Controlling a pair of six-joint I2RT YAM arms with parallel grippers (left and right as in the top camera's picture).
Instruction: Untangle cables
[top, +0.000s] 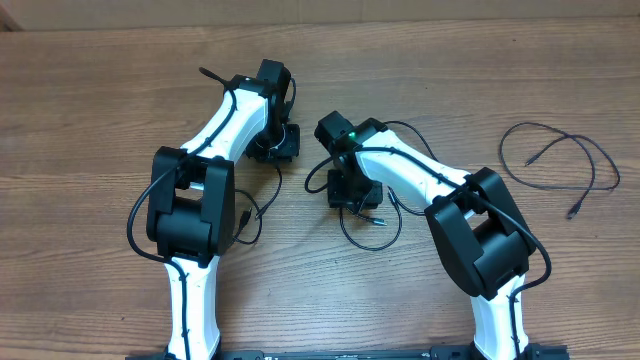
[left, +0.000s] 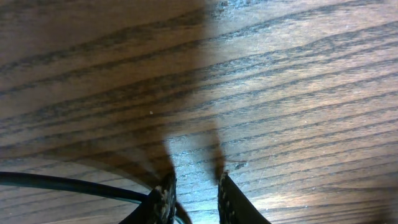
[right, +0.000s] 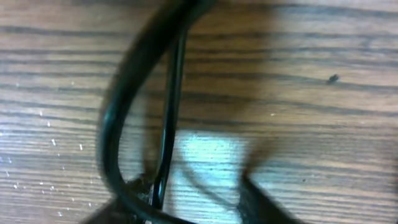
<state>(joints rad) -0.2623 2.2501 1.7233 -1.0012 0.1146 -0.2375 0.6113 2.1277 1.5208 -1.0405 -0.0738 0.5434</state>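
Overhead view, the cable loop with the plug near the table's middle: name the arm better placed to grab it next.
Right, probably. The cable loop lies just beside the right end effector, while the left end effector sits farther off, toward the table's far side.

Bright, even overhead, with faint shadows on the counter (top: 90, 70). Dimmer, smeared at the 2 wrists: broad shadow left, pale glare right, cable (right: 173, 93) badly out of focus.

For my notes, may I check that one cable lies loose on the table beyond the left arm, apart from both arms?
Not quite: the overhead view shows that loose cable lying beyond the right arm, not the left, apart from both arms.
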